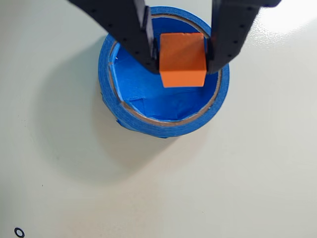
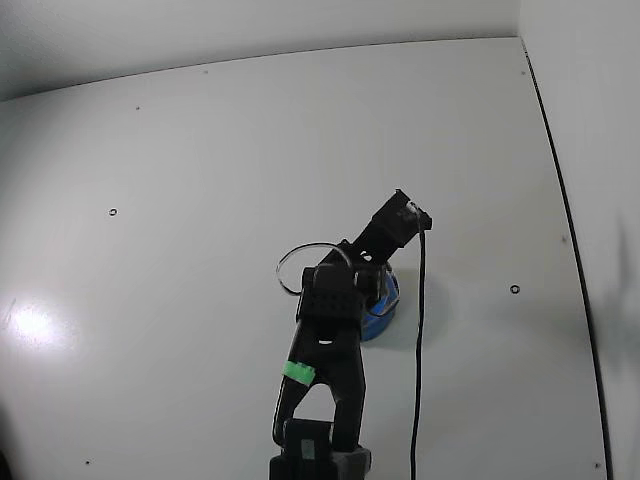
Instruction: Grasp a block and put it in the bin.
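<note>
In the wrist view an orange-red block [image 1: 182, 59] is held between the two black fingers of my gripper [image 1: 182, 63], which is shut on it. The block hangs directly above the inside of the round blue bin [image 1: 148, 94], over its upper right part. In the fixed view the black arm covers most of the bin [image 2: 384, 312]; only a blue sliver shows to the right of the wrist. The block and the gripper's fingertips are hidden there.
The bin stands on a plain white table [image 1: 59, 188]. A black cable [image 2: 420, 350] hangs from the wrist camera down the arm's right side. Small dark screw holes [image 2: 514, 290] dot the tabletop. A wall edge runs along the right.
</note>
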### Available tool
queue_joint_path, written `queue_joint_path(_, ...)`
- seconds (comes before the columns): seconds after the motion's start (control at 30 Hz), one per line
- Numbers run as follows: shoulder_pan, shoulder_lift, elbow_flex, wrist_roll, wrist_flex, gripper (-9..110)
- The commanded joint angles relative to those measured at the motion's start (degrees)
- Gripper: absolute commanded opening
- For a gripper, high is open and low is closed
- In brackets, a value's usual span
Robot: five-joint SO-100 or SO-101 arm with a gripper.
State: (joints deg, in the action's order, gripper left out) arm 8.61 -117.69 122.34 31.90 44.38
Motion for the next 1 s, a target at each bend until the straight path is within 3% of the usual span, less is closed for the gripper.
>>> queue_joint_path(0.0, 0.2, -8.7, 1.9, 0.4, -3.7, 6)
queue_joint_path(0.27, 0.2, -12.2, 5.2, 0.5, -5.9, 16)
queue_joint_path(0.53, 0.2, -12.3, 5.5, 0.4, -5.9, 17)
queue_joint_path(0.73, 0.5, -15.4, 5.4, -0.9, -5.0, -1)
queue_joint_path(0.87, 0.6, -26.5, 5.6, -8.3, -4.9, 2)
queue_joint_path(0.97, 0.7, -37.4, 7.6, -21.0, -5.9, 0)
